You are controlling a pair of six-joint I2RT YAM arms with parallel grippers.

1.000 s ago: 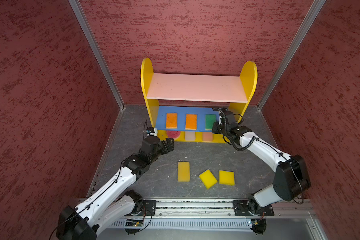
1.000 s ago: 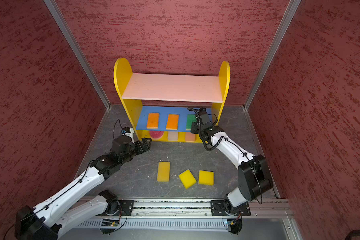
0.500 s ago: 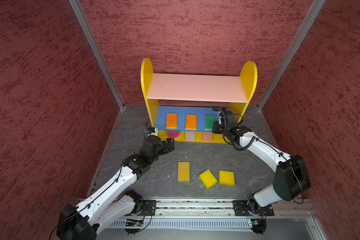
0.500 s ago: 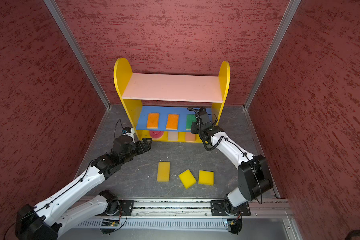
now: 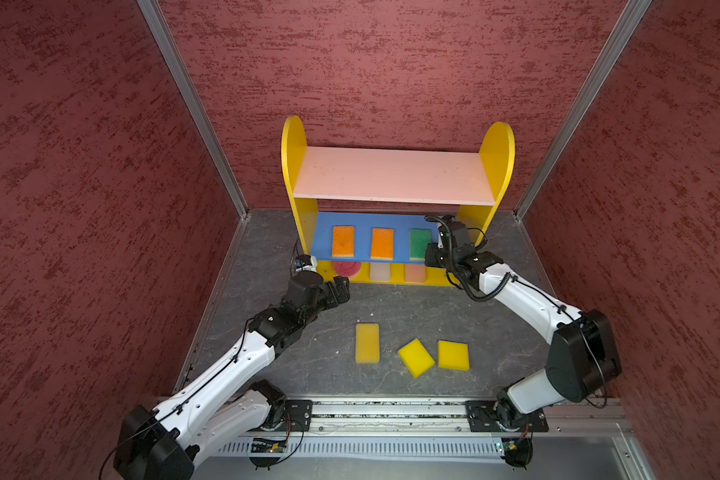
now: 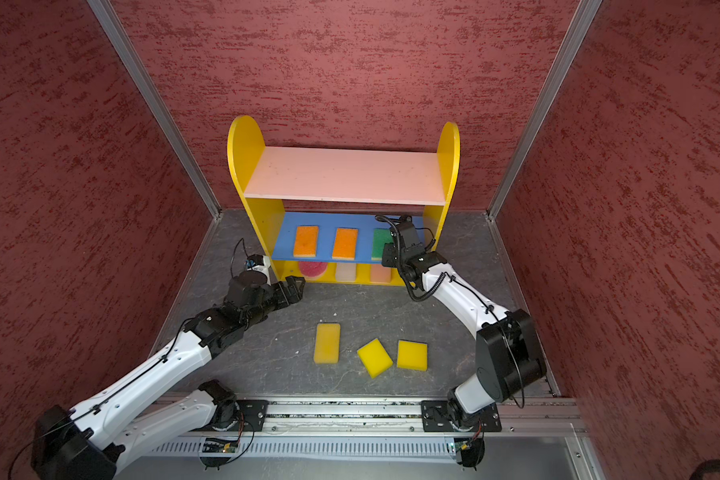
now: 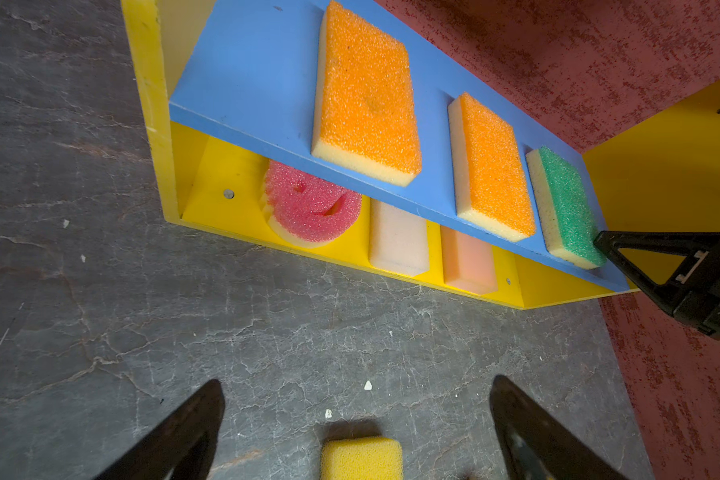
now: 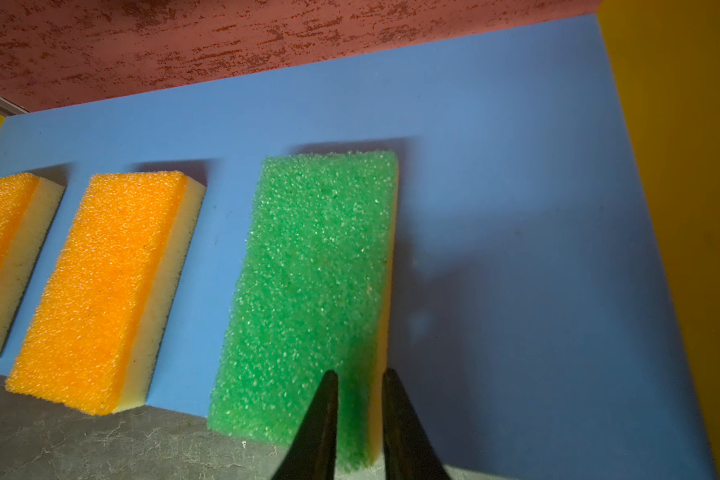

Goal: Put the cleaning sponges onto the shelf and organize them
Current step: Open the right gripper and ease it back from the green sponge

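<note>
The shelf (image 5: 391, 174) (image 6: 341, 174) stands at the back. On its blue board lie two orange sponges (image 5: 343, 241) (image 5: 382, 243) and a green-topped sponge (image 5: 420, 244) (image 8: 316, 282). The yellow base holds a red-pink smiley sponge (image 7: 308, 208), an off-white one (image 7: 398, 241) and a peach one (image 7: 468, 262). Three yellow sponges (image 5: 367, 343) (image 5: 416, 358) (image 5: 453, 355) lie on the floor. My right gripper (image 8: 358, 374) (image 5: 431, 251) is at the green sponge's near right corner, its fingers a narrow gap apart and gripping nothing. My left gripper (image 7: 358, 379) (image 5: 337, 291) hangs wide open over the floor.
Dark grey stone-look floor (image 5: 412, 307) runs between red textured walls. The shelf's yellow right side panel (image 8: 682, 208) is close beside my right gripper. The pink top board is bare. A metal rail (image 5: 391, 411) with both arm bases runs along the front.
Both arms stay almost where they were. The right gripper's fingers have come slightly apart at the green sponge.
</note>
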